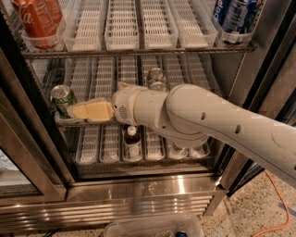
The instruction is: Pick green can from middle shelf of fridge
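The green can point(62, 98), dark green with a silver top, stands at the front left of the fridge's middle shelf point(182, 69), a wire rack with long clear ribbed trays. My gripper point(75, 111), with pale yellow ends, reaches in from the right at shelf height. Its tip is right at the can's lower right side. My thick white arm point(194, 115) crosses the front of the shelf. The fridge's point(138, 201) ridged steel base panel runs below.
Red cola cans point(36, 18) stand on the top shelf at left and blue cans point(236, 14) at right. Another can point(156, 77) stands further back on the middle shelf. Small bottles point(132, 139) are on the bottom shelf. The dark door frame point(27, 120) is left of the can.
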Available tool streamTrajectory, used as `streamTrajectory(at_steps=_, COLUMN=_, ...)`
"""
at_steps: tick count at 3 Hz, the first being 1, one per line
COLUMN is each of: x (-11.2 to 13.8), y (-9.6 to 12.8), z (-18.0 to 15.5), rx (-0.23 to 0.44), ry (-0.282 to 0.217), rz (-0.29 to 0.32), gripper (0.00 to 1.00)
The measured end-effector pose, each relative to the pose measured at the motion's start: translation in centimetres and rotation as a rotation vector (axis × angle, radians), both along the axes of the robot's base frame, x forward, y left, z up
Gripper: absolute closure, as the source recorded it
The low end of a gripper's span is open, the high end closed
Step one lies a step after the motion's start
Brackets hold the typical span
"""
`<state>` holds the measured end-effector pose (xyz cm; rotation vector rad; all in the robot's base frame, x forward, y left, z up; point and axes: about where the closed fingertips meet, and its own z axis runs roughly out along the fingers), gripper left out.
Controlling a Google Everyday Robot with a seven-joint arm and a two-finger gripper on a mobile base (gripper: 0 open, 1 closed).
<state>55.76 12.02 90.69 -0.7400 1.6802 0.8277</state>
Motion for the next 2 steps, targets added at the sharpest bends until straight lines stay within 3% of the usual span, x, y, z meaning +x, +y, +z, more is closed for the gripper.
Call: streamTrajectory(at_steps=2, x=-0.6, y=1.9, z=-0.6, rx=-0.035, ry=-0.074, rz=0.03, gripper=0.0)
